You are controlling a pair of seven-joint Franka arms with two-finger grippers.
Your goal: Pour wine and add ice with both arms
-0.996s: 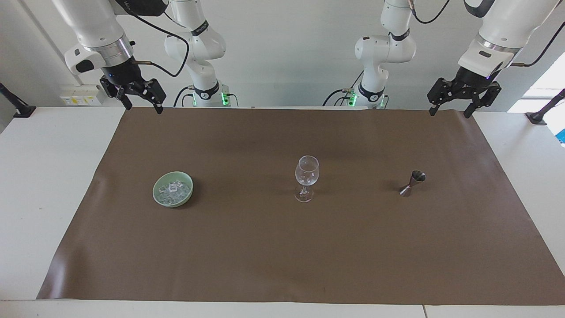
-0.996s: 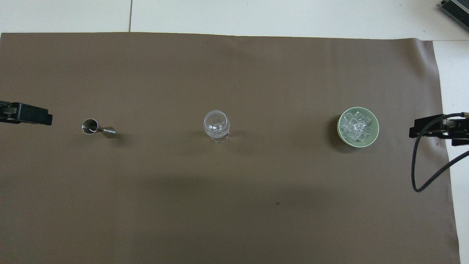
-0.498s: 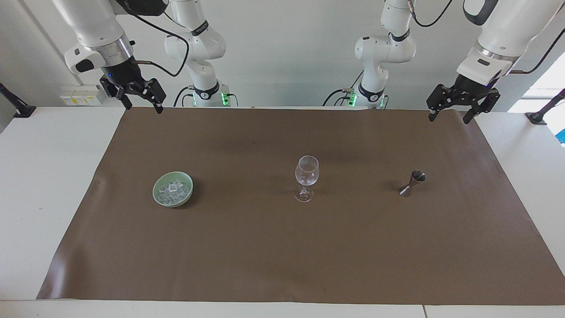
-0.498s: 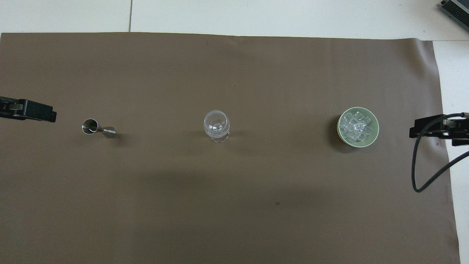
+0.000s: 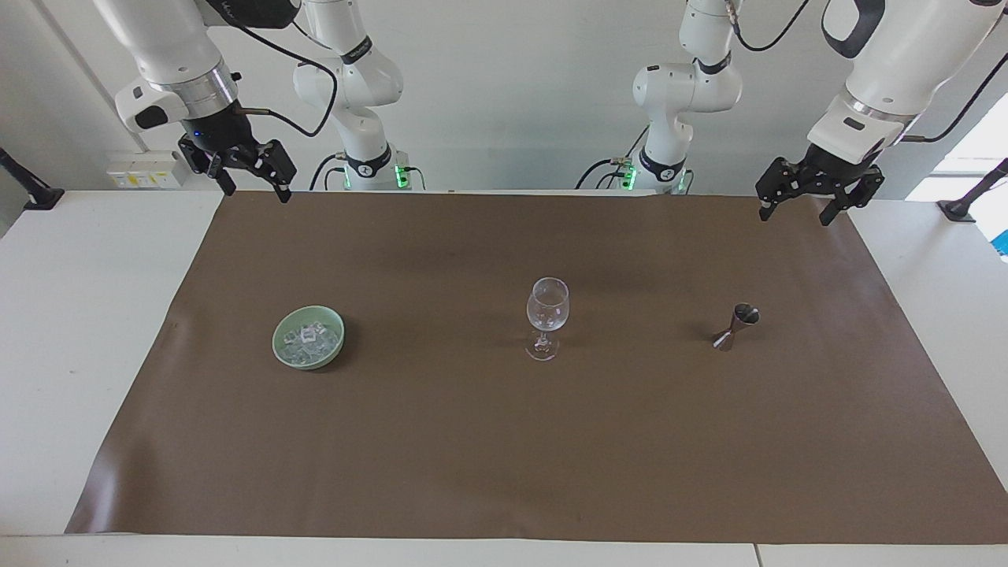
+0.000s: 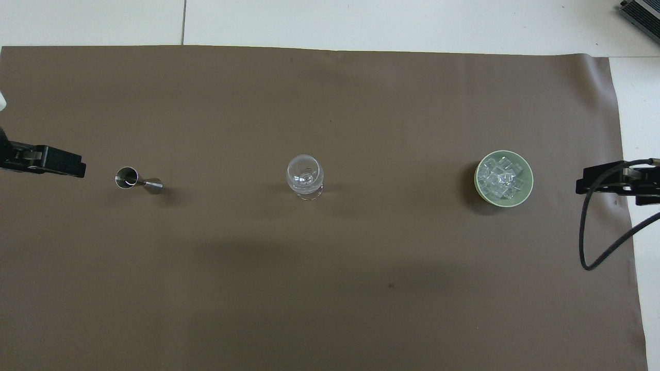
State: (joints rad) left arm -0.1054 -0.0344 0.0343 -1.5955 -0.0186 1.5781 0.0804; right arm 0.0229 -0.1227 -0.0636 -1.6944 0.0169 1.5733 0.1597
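Observation:
An empty wine glass [image 5: 546, 315] [image 6: 305, 178] stands upright at the mat's middle. The ice [image 5: 309, 337] [image 6: 500, 177] is heaped in a pale green bowl [image 5: 277, 342] [image 6: 529, 181] toward the right arm's end. A small metal jigger [image 5: 738, 325] [image 6: 135, 179] stands toward the left arm's end. No wine shows; I cannot tell what the jigger holds. My left gripper [image 5: 794, 216] hangs open and empty over the mat's left end, level with the jigger. My right gripper [image 5: 257, 194] waits open and empty over the mat's right end, level with the bowl.
A brown mat [image 5: 504, 449] covers most of the white table [image 5: 71, 315]. A black cable [image 6: 585, 242] loops down from the right wrist over the mat's edge. Black clamps [image 5: 31, 193] sit at the table's ends by the robots.
My left gripper has moved a little toward the table's middle and toward the jigger. The right arm, glass, bowl and jigger have not moved.

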